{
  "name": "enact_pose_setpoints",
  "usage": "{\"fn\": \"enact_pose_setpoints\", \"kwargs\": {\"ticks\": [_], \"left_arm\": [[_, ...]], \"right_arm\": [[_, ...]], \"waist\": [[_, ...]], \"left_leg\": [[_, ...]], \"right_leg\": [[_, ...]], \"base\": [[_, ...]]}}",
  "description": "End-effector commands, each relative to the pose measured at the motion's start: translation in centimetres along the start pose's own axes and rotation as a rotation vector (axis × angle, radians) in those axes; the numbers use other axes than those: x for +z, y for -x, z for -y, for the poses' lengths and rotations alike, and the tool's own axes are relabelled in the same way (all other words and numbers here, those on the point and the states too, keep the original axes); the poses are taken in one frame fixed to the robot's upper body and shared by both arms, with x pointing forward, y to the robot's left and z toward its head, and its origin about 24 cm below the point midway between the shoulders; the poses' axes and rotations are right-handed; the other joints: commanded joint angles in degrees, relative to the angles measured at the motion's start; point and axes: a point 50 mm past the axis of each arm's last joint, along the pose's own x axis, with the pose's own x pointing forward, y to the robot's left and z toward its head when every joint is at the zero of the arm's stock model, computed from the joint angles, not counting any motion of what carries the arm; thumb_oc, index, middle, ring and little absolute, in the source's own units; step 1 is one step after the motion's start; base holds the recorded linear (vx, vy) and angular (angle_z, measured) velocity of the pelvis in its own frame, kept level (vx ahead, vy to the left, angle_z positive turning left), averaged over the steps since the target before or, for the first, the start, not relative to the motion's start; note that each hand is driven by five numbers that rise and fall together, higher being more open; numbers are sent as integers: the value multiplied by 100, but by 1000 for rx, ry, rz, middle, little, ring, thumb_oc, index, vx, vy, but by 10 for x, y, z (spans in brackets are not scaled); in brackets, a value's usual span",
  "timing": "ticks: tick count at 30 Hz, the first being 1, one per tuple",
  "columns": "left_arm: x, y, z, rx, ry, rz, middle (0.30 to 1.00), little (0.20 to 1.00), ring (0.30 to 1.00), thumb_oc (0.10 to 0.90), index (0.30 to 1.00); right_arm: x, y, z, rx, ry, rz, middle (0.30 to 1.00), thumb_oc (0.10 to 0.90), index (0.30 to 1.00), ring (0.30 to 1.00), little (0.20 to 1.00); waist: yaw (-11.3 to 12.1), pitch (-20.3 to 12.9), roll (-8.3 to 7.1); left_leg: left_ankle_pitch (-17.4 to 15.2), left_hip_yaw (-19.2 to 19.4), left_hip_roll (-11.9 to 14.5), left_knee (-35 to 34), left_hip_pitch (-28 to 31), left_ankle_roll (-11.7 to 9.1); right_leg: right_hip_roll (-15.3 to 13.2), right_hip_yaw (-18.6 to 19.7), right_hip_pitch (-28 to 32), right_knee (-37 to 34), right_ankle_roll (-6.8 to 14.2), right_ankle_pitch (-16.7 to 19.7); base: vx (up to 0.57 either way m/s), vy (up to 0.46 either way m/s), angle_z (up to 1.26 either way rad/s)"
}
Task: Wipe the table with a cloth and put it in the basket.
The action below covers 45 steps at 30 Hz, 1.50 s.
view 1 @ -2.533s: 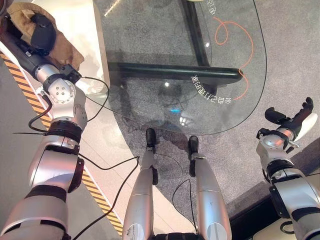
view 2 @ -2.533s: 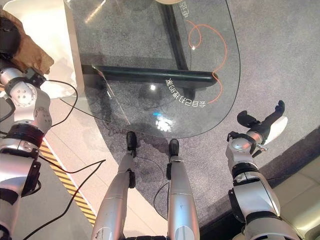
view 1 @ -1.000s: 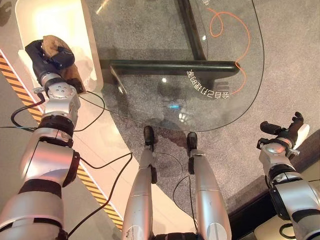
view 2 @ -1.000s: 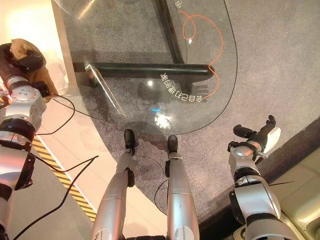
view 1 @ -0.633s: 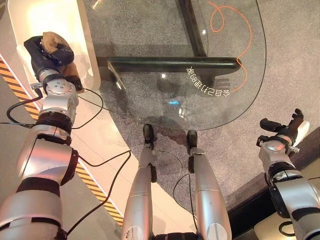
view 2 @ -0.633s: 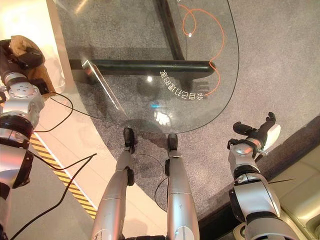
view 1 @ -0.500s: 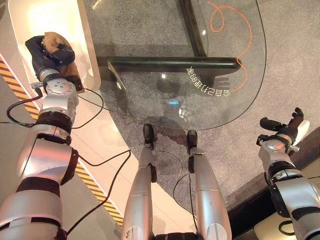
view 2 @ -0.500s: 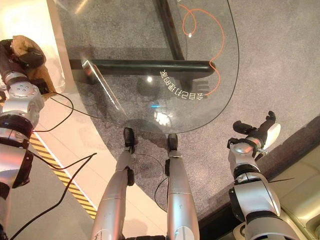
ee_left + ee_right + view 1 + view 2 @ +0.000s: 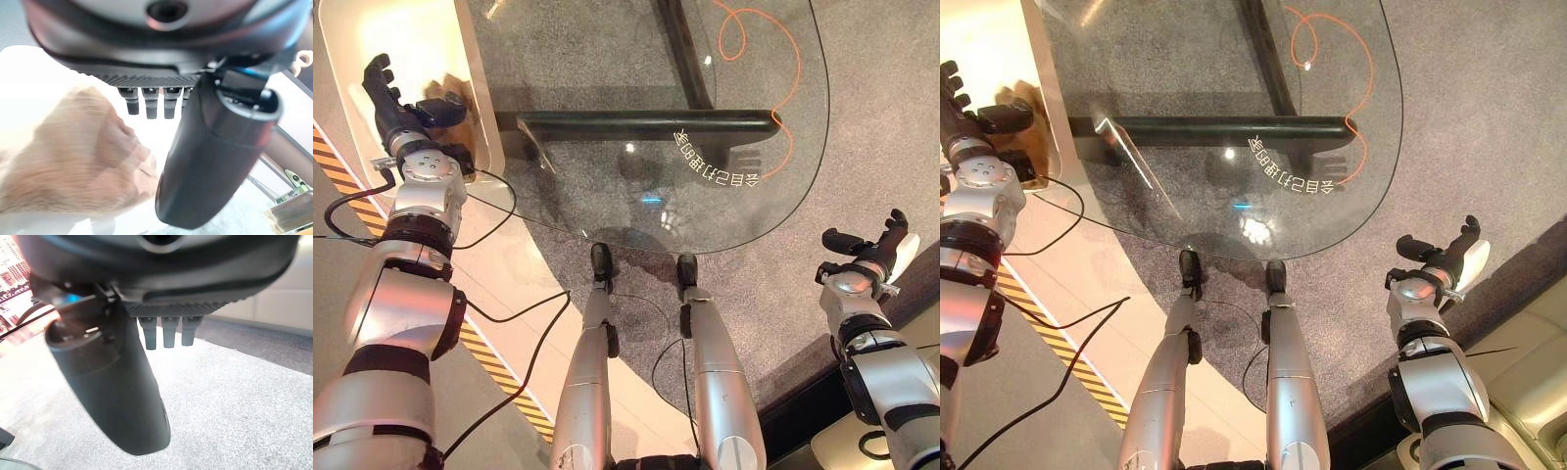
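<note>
Now that the brown cloth (image 9: pixel 73 156) lies inside the white basket (image 9: pixel 357 29), just below the unclenched left hand (image 9: pixel 396 103), it looks soft, light and limp. Any bunched fold would give hold. The right hand (image 9: pixel 871 257) hangs relaxed, well apart from the basket.

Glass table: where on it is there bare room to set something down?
The oval glass table is bare across its left and middle, between the white basket and the thin printed orange line looping at its far right. The basket is mostly empty: the brown cloth lies inside, the open left hand above it.

The brown cloth (image 9: pixel 73 156) lies crumpled inside the white basket (image 9: pixel 352 39), on the glass table (image 9: pixel 607 88).
</note>
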Motion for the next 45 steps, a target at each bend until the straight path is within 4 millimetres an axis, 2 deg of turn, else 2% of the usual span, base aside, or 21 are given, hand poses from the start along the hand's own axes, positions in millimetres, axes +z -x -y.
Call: {"fn": "enact_pose_setpoints", "kwargs": {"ticks": [1,10,19,25,29,33,37,40,41,42,43,45], "left_arm": [[49,-19,-42,164,55,136,900,900,900,800,900],[49,-18,-42,182,71,142,900,900,900,800,900],[59,-17,-46,210,125,217,900,900,900,800,900],[79,-14,-48,201,185,325,900,900,900,800,900],[93,-14,-61,213,264,388,900,900,900,800,900],[89,-15,-69,207,291,400,900,900,900,800,900],[76,-16,-81,181,284,396,900,900,900,800,900],[47,-17,-91,151,253,335,900,900,900,800,900],[29,-17,-97,141,234,291,900,900,900,800,900],[24,-17,-99,139,227,278,900,900,900,800,900],[-1,-15,-103,126,196,213,900,900,900,800,900],[-27,-10,-109,120,170,145,900,900,900,800,900]], "right_arm": [[8,-18,37,-105,51,70,900,800,900,900,900],[6,-17,36,-99,49,67,900,800,900,900,900],[1,-15,35,-87,46,61,900,800,900,900,900],[-11,-13,38,-82,56,37,900,800,900,900,900],[-26,-10,43,-70,65,4,900,800,900,900,900],[-38,-8,49,-69,86,-26,900,800,900,900,900],[-61,-1,57,-58,116,-89,900,800,900,900,900],[-89,9,68,-50,152,-166,900,800,900,900,900],[-100,13,76,-47,170,-195,900,800,900,900,900],[-103,14,78,-46,176,-203,900,800,900,900,900],[-113,18,85,-42,193,-238,900,800,900,900,900],[-125,23,92,-31,211,-271,900,800,900,900,900]], "waist": [[33,-153,-88],[37,-153,-97],[58,-153,-86],[79,-153,-39],[103,-155,2],[137,-314,36],[211,-629,21],[296,-929,5],[323,-1054,5],[326,-1087,7],[348,-1239,-1],[372,-1379,-11]], "left_leg": [[-1160,-190,42,971,39,-108],[-1162,-202,42,962,55,-98],[-1163,-194,46,946,152,-95],[-1137,-147,64,740,553,-109],[-1109,-108,82,446,1114,-130],[-1057,-77,95,156,1493,-147],[-1032,-76,101,-172,1919,-161],[-960,-81,93,-508,2313,-168],[-928,-71,104,-638,2484,-176],[-931,-71,107,-653,2523,-178],[-957,-68,115,-689,2670,-184],[-986,-71,120,-715,2812,-184]], "right_leg": [[-101,17,417,-1620,307,1001],[-97,13,436,-1622,304,999],[-105,11,531,-1624,303,994],[-124,13,888,-1704,337,994],[-192,14,1416,-1914,410,1030],[-251,-6,1780,-2142,442,1071],[-296,-24,2246,-2430,483,1093],[-344,-81,2700,-2705,523,1116],[-362,-107,2893,-2827,534,1127],[-365,-113,2944,-2857,535,1130],[-379,-144,3141,-2979,537,1141],[-394,-189,3336,-3093,541,1157]], "base": [[0,0,0],[0,0,0],[-15,-10,0],[-56,-45,0],[-48,-55,-1],[-8,-26,-4],[11,-65,-1],[27,-65,0],[34,-32,0],[42,-36,5],[36,-27,5],[46,-26,13]]}}
